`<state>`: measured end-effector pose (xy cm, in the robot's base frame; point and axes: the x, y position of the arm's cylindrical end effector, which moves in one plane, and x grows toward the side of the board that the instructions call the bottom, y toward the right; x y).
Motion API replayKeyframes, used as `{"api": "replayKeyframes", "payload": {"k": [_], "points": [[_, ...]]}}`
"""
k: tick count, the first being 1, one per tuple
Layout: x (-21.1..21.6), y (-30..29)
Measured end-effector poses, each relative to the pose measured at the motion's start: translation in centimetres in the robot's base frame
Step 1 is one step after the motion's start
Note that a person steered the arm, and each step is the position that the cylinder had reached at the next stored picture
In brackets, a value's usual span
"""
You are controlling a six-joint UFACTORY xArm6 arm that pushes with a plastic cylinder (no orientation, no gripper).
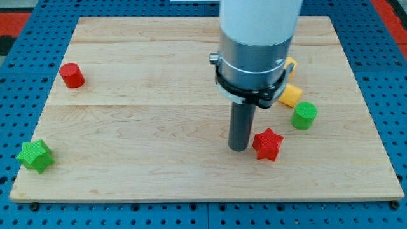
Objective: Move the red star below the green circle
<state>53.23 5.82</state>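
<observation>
The red star [268,144] lies on the wooden board at the view's lower right. The green circle [304,115], a short cylinder, stands up and to the right of the star, a small gap apart. My tip [239,148] rests on the board just left of the red star, close to or touching its left side. The arm's white and grey body hangs above the rod and hides part of the board behind it.
A yellow block [290,95] sits just above-left of the green circle; another yellow block [290,64] peeks out from behind the arm. A red cylinder [72,75] stands at the upper left. A green star [34,156] lies at the lower left corner. The wooden board [140,127] is ringed by blue pegboard.
</observation>
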Motion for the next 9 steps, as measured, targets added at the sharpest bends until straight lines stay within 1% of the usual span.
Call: {"api": "replayKeyframes", "payload": {"k": [2, 3, 5, 6, 7, 8, 9], "points": [[0.0, 2.3], [0.0, 4.9], [0.0, 7.9], [0.0, 1.3], [2.4, -8.3], [6.4, -18.0], [8.6, -26.9]]}}
